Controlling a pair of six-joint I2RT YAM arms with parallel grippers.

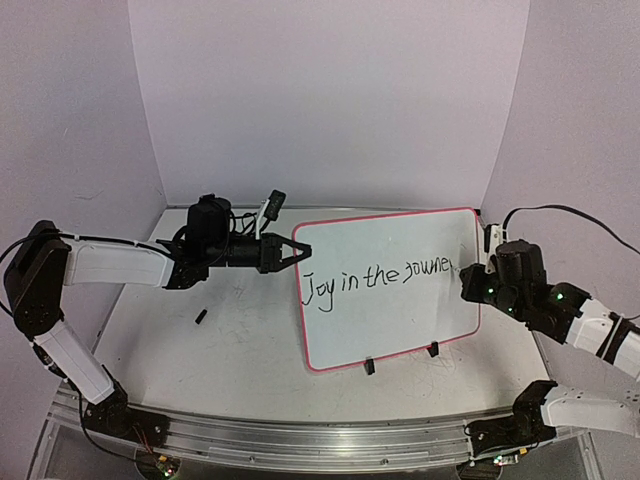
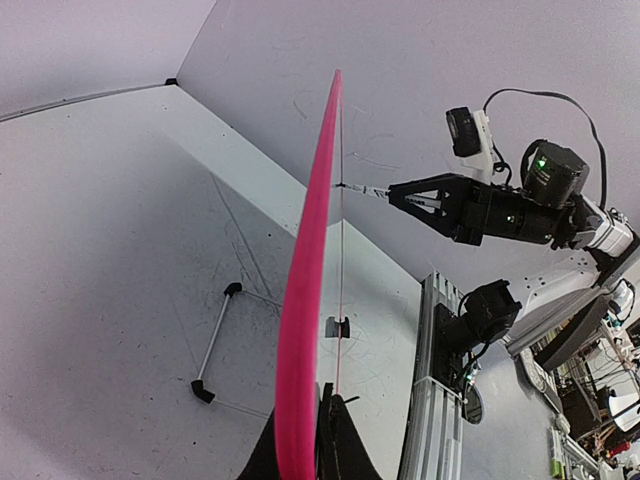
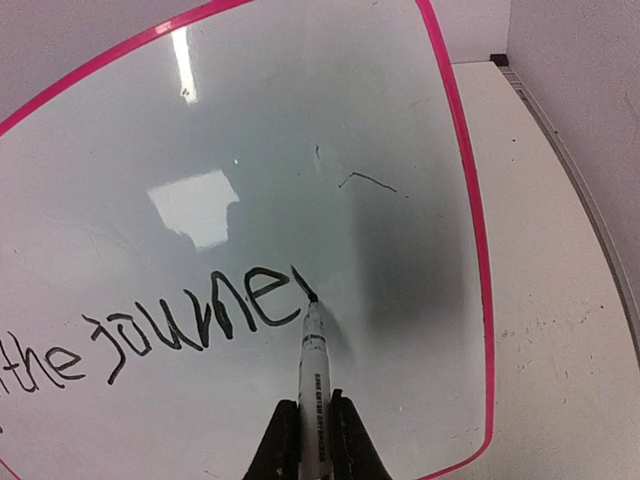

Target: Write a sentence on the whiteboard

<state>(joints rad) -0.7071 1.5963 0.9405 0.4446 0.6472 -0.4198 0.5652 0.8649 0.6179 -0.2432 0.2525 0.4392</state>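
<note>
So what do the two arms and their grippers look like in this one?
Both are built alike: white tubular links joined by black joint housings. The left arm trails a thin black cable; the right arm shows small green lights and a black cable looping behind it. The left gripper and right gripper are black, with tapered triangular fingers.

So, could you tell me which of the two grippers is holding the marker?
The right gripper: the marker is clamped in it, tip on the whiteboard. The left gripper clamps the whiteboard's pink edge instead.
</note>
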